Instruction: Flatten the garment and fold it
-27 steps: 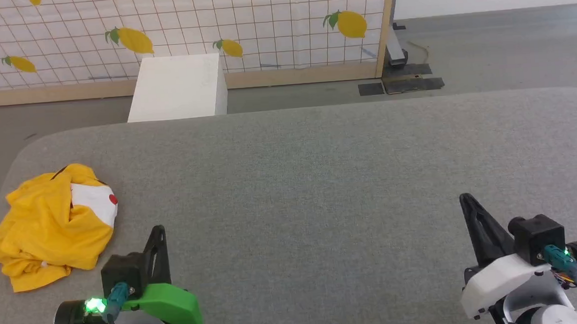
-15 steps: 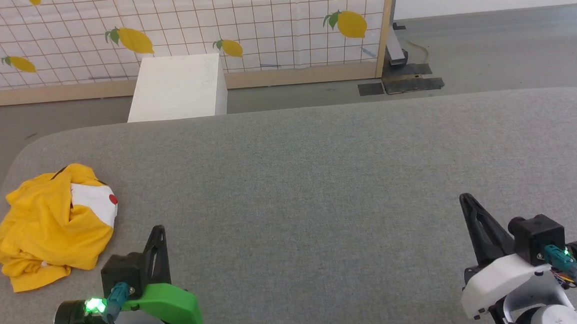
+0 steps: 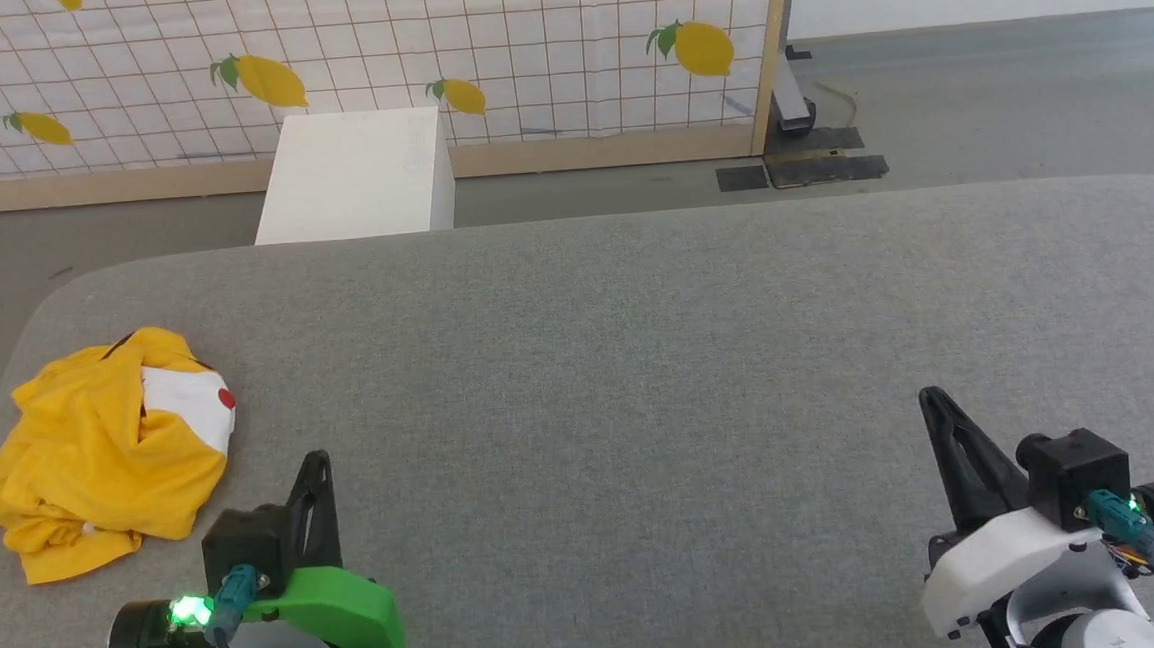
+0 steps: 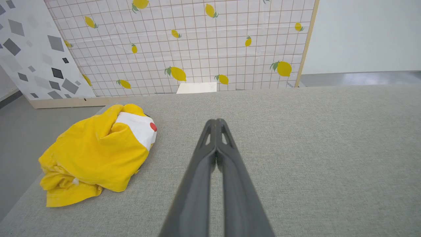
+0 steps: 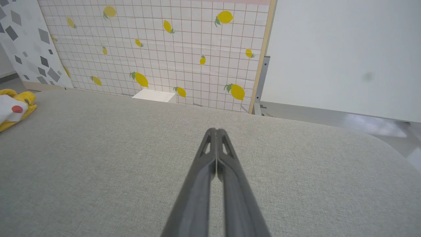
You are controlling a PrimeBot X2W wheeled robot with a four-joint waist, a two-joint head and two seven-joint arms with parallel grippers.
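Observation:
The garment (image 3: 94,454), a bright yellow T-shirt with a white patch and a red dot showing, lies crumpled in a heap at the left end of the grey table (image 3: 639,360). In the left wrist view the garment (image 4: 95,154) sits to the left of my fingers, apart from them. Its edge (image 5: 14,108) peeks in at the far left of the right wrist view. My left gripper (image 3: 317,465) is shut and empty, just right of the heap. Far off at the table's right end, my right gripper (image 3: 932,400) is shut and empty too.
A white box (image 3: 358,177) stands on the floor behind the table. Behind it runs a lemon-print grid panel (image 3: 520,47) with a wooden frame. Grey floor lies past the table's rounded left corner (image 3: 44,296) and far edge.

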